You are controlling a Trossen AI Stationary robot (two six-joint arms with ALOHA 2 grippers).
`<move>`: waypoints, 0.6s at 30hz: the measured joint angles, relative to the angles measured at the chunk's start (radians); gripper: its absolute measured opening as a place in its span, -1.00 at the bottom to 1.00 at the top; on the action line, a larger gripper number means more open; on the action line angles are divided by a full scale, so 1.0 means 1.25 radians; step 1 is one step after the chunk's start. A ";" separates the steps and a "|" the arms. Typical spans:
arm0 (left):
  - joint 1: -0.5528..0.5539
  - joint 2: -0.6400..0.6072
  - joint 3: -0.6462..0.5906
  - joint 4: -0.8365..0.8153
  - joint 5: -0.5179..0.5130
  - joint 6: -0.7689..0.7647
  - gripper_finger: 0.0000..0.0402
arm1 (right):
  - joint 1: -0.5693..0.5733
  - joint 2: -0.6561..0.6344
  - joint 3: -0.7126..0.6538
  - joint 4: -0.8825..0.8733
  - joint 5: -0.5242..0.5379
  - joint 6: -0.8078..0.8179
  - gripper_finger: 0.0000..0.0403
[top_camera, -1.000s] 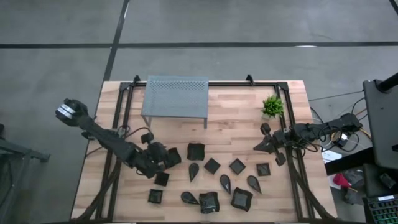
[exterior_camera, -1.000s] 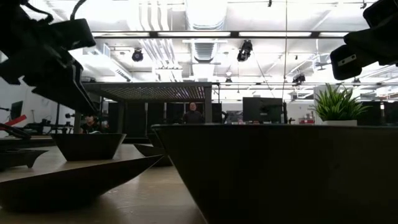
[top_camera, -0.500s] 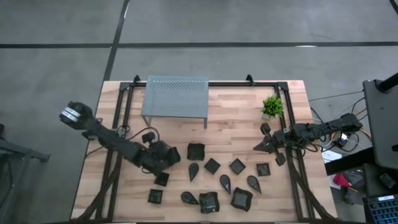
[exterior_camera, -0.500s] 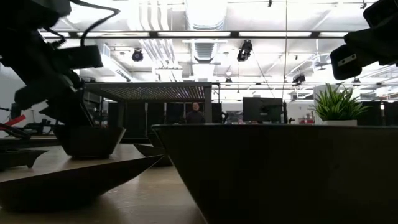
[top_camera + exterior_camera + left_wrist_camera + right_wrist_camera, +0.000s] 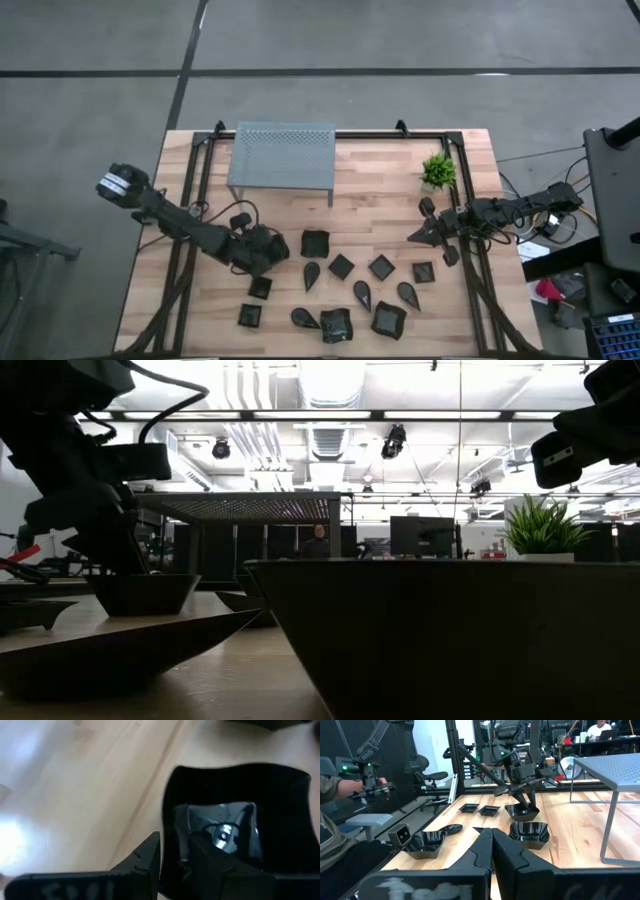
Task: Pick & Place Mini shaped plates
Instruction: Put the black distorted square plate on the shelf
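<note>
Several mini shaped plates (image 5: 342, 266) lie on the table's near half, black, with square, teardrop and wavy rims. My left gripper (image 5: 270, 250) stands over one wavy plate (image 5: 235, 810), closing on its rim; in the high view the gripper hides that plate. The low view shows the same plate (image 5: 145, 592) under the gripper (image 5: 110, 530). My right gripper (image 5: 415, 237) is shut and holds nothing, hovering near the table's right edge, right of the plates; its fingers (image 5: 492, 845) are pressed together. My left gripper straddles the wavy plate's side wall (image 5: 169, 845), one finger (image 5: 210, 865) inside the bowl and one finger (image 5: 145, 855) outside. It comes slanting down from above and from the table's left. The plate (image 5: 522, 811) sits level, its base seemingly on the table.
A grey perforated metal stand (image 5: 282, 158) occupies the far middle, and a small green plant (image 5: 438, 171) stands at the far right. Another wavy plate (image 5: 315, 243) lies just right of the left gripper. Beyond the table a person's hand (image 5: 350, 785) holds a device.
My left gripper has moved slightly down. In the low view it has come from high on the left down onto the wavy plate. The plate is about where it was.
</note>
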 joint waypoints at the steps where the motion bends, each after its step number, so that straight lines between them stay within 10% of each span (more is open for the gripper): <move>1: 0.002 0.002 0.000 0.001 0.005 -0.002 -0.56 | 0.000 0.000 0.000 0.000 0.000 0.000 -0.96; 18: 0.007 0.006 0.000 0.074 -0.015 0.019 -0.99 | 0.000 0.000 0.000 0.000 0.000 0.000 -0.96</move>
